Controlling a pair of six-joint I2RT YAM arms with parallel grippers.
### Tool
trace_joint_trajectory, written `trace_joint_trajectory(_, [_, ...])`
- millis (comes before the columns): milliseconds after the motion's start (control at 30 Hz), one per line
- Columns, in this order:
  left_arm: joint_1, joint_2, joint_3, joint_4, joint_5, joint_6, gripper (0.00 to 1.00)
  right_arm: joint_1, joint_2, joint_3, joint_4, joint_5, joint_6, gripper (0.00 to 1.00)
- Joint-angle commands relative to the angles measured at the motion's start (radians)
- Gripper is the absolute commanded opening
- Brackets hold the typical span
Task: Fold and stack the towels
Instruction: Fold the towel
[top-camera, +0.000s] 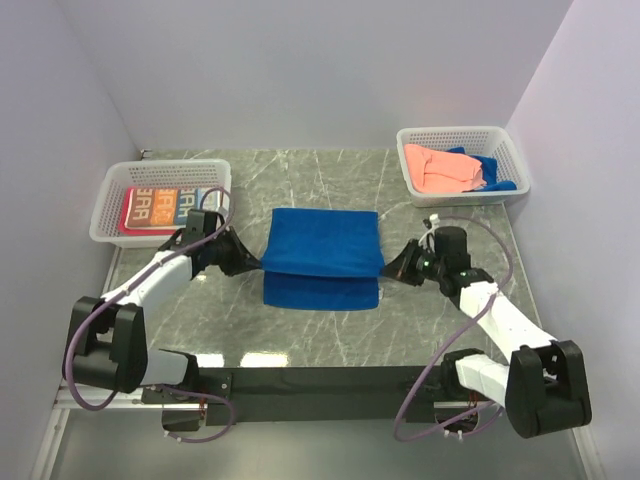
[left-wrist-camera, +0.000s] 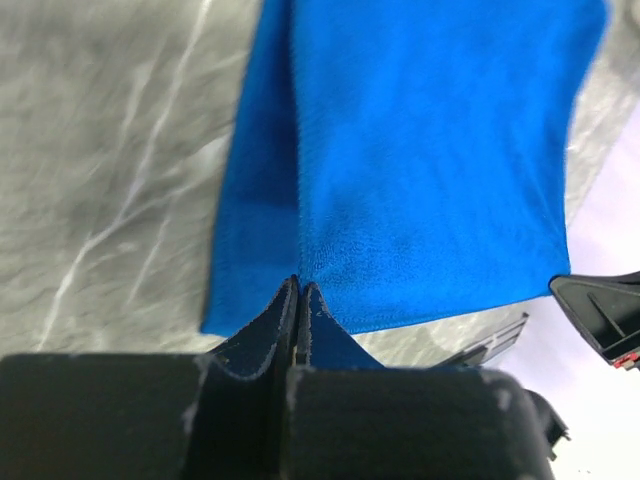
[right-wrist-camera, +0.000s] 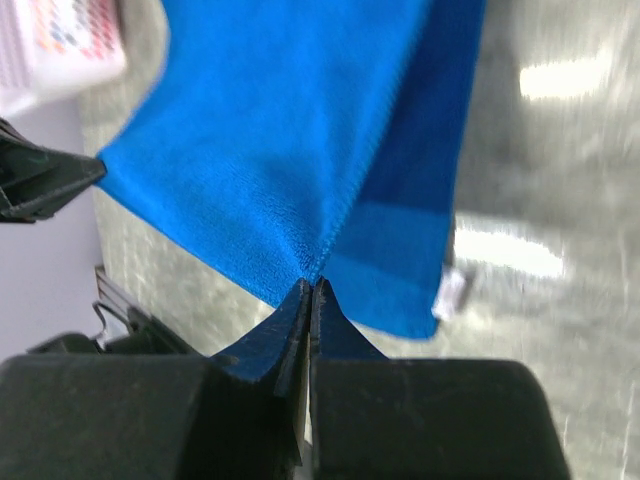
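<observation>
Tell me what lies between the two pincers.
The blue towel, partly folded, spans the whole stretch; left pincer and right pincer each pinch a side edge. The top view shows it.

Robot lab test cell, plain white walls (top-camera: 300, 70), marble-patterned table (top-camera: 330, 345), bolted arms (top-camera: 160, 278)

Left basket (top-camera: 108, 212) and right basket (top-camera: 455, 131) sit on the marbled table (top-camera: 330, 340).
</observation>
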Motion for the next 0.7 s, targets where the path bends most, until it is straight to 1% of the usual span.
trace_joint_trajectory(0, [0.001,-0.026,-0.074,0.047,-0.047,0.012,0.01,0.018,-0.027,-0.067,0.030,0.020,0.027,0.00])
trace_joint_trajectory(233, [-0.026,0.002,-0.188,0.105,-0.056,-0.001,0.01,0.026,0.030,-0.218,0.095,0.044,0.099,0.00])
trace_joint_trajectory(333, [-0.031,0.003,-0.228,0.124,-0.072,-0.014,0.01,0.026,0.063,-0.245,0.113,0.064,0.104,0.00])
trace_joint_trajectory(467, [-0.034,-0.006,-0.258,0.132,-0.093,-0.026,0.01,0.024,0.093,-0.248,0.123,0.079,0.096,0.00])
trace_joint_trajectory(667, [-0.049,-0.024,-0.242,0.106,-0.116,-0.023,0.01,0.027,0.074,-0.229,0.095,0.107,0.073,0.00])
